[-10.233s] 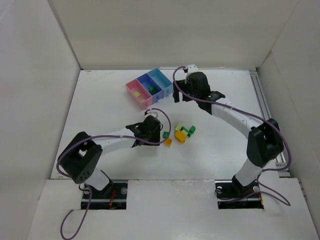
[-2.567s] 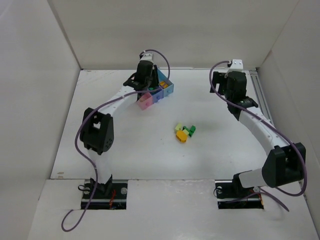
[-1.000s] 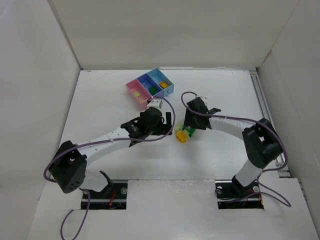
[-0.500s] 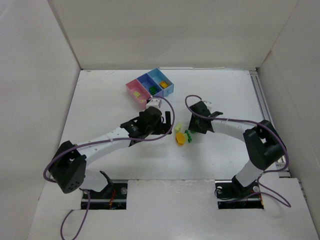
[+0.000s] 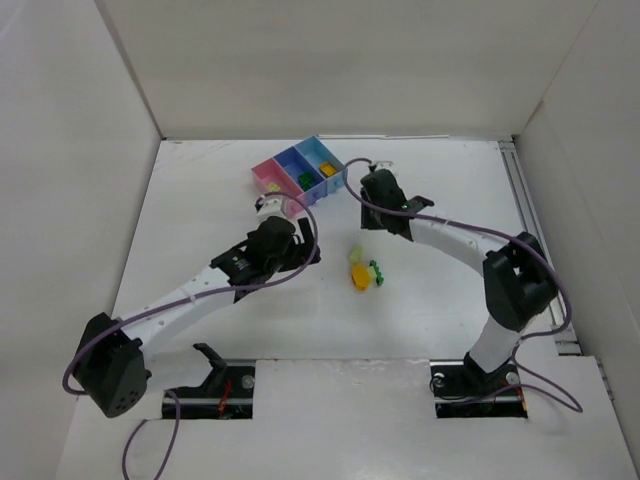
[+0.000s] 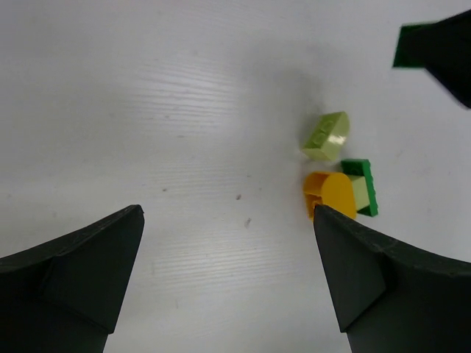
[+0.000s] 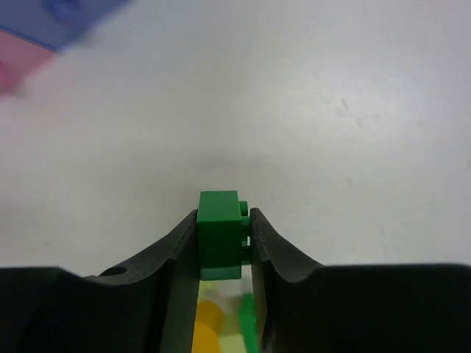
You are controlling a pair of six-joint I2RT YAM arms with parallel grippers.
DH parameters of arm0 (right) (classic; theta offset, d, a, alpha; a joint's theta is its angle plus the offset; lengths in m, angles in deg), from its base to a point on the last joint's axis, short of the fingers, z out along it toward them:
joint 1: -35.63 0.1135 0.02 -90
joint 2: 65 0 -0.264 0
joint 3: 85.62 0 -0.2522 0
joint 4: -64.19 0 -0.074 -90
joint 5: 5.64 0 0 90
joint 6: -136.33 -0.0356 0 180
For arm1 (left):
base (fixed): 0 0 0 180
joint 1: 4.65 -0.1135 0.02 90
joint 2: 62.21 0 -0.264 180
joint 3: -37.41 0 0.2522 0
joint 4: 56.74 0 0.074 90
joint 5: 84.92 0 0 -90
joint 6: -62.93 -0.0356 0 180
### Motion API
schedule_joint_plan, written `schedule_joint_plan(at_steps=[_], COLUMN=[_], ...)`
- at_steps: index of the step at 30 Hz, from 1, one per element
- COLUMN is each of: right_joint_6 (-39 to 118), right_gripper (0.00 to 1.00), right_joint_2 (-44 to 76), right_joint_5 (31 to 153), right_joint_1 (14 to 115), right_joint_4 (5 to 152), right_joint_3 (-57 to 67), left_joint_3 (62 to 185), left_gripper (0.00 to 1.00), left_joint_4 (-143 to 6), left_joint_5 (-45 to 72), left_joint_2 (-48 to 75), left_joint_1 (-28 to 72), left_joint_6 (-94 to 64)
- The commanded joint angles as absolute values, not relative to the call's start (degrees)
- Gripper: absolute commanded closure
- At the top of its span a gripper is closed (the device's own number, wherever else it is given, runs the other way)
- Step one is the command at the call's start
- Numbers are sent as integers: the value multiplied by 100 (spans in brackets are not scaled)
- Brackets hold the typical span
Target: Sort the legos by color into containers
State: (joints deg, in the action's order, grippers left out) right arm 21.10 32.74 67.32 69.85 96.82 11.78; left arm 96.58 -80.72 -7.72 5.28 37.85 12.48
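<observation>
Nearest the bases, the left arm stretches up and to the right over the white table (image 5: 190, 215), and the left gripper (image 6: 227, 213) hangs above the bare surface with its two dark fingers (image 6: 81, 272) spread wide and nothing between them. Just past its right finger in the left wrist view lies a small cluster of loose bricks: a pale yellow-green brick (image 6: 326, 137), then an orange-yellow brick (image 6: 329, 193) with a second pale yellow-green brick at its right side, between it and a dark green brick (image 6: 364, 187). From above, these four sit close together near the middle of the table, to the right of the left gripper and nearer than the right one. Beyond them, the right arm bends in from the right side, and the right gripper (image 7: 224, 220) is pinching a green brick (image 7: 219, 232) between its fingertips, raised clear of the table, with the cluster blurred below and behind it in the right wrist view. Farthest back, just to the left of the right gripper, stand the three joined bins: the pink bin (image 5: 268, 180), the purple-blue bin (image 5: 296, 168) and the light blue bin (image 5: 324, 158). The pink one holds something pale, the purple-blue one something green, and the light blue one something orange-yellow.
</observation>
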Motion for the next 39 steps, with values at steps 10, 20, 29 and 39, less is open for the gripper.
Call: schedule_joint_plan(at_steps=[10, 20, 29, 39], right_joint_6=[3385, 3385, 3438, 3087], right_gripper=[76, 57, 38, 36], right_joint_2=[6120, 7282, 6334, 3549], right_joint_5=[7741, 7935, 7935, 6969], right_joint_1=[7299, 7299, 7247, 6623], right_joint_4=[9244, 9219, 8903, 8691], right_joint_3=[-3343, -4928, -4182, -585], left_joint_3=[9450, 9643, 9713, 10783], left_gripper=[0, 0, 0, 0], left_joint_4=[-8790, -8896, -8632, -7956], left_joint_5=[-1276, -1276, -1162, -599], left_joint_2=[-367, -420, -411, 1169], left_joint_1=[3270, 3270, 3270, 3744], left_joint_6=[1969, 1864, 1504, 239])
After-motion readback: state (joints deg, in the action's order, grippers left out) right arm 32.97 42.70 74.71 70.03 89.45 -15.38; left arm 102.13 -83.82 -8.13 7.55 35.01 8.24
